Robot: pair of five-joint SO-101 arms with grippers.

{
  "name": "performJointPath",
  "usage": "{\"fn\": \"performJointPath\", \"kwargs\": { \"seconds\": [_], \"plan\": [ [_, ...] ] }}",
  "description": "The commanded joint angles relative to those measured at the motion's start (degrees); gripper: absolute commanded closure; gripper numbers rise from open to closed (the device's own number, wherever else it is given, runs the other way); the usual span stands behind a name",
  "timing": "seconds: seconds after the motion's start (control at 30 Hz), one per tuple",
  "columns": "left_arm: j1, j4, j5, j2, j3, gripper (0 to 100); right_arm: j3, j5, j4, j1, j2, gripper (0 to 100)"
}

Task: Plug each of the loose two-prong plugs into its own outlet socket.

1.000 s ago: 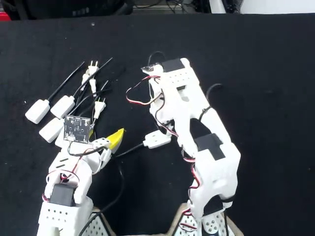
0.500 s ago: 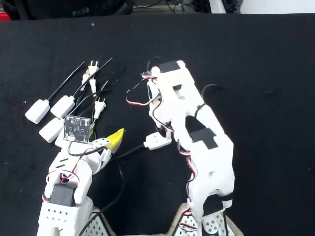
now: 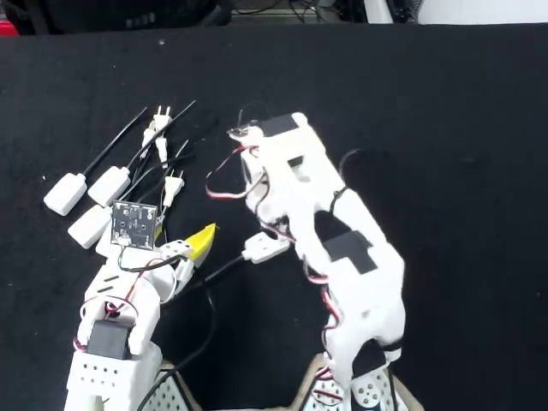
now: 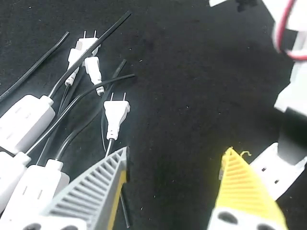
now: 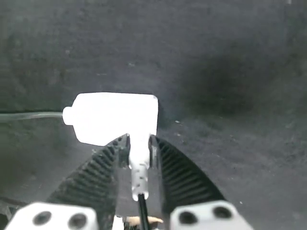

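Far left on the black surface point(image 3: 462, 120) lie four white outlet sockets point(image 3: 65, 193) side by side, with their cords point(image 3: 120, 141) fanning away from me. Just right of them sit the loose plugs. The three far plugs point(image 3: 159, 122) are tangled among the cords, and the nearest plug point(image 4: 116, 111) lies closer to me.

My left claw point(image 4: 175, 158) hangs released and spread wide, just behind that nearest plug. The plug lies ahead of the claw, off toward its grey finger point(image 4: 96, 187) rather than centred in the gap. Its long axis runs away from me, prongs pointing off and cord trailing back beside that finger. I judge my left arm the nearer one for it. I also judge the claw must shift toward the grey-finger side first, so it can straddle the plug's body across its width.

To the right, my right claw point(image 5: 138, 143) is clenched on the held plug point(image 5: 139, 179). The plug's front end meets the side of a fifth socket point(image 5: 112, 117) that lies crosswise to it. Whether the prongs are seated I cannot tell.
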Motion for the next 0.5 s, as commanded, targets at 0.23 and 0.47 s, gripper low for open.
{"fn": "performJointPath", "kwargs": {
  "seconds": [0.23, 0.47],
  "plan": [
    [-0.48, -0.35, 0.09, -0.53, -1.54, 69, 2.59, 11.78, -2.55, -4.48, -21.41, 76.0],
    [-13.32, -0.35, 3.52, -0.53, -4.53, 69, 9.1, 36.4, -2.64, -4.84, -32.66, 76.6]
  ]
}}
